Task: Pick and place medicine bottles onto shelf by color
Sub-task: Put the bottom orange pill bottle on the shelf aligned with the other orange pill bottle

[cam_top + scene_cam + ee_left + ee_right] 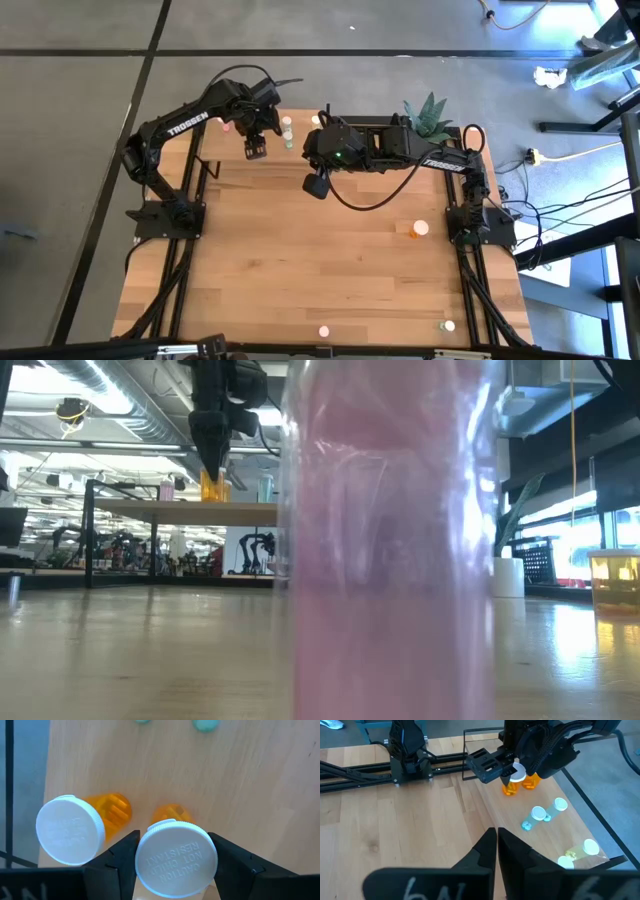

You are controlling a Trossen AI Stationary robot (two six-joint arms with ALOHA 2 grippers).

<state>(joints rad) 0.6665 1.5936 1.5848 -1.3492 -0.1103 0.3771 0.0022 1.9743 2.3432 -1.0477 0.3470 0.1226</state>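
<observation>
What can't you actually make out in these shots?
- Low view: a pink bottle against the lens blocks the middle of the table.
- High view: left gripper covers its bottle; shelf bottles small, their colours faint.
- Left wrist view: held bottle shows mostly cap; its base is hidden.

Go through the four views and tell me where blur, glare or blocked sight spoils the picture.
Low view: a pink bottle stands right at the lens, blurred, blocking the middle; bright windows glare at right. Left wrist view: the white cap in the left gripper jaws is sharp, the green bottles beyond soft. Right wrist view: the right gripper looms dark and blurred. High view: evenly lit, clear.
</observation>
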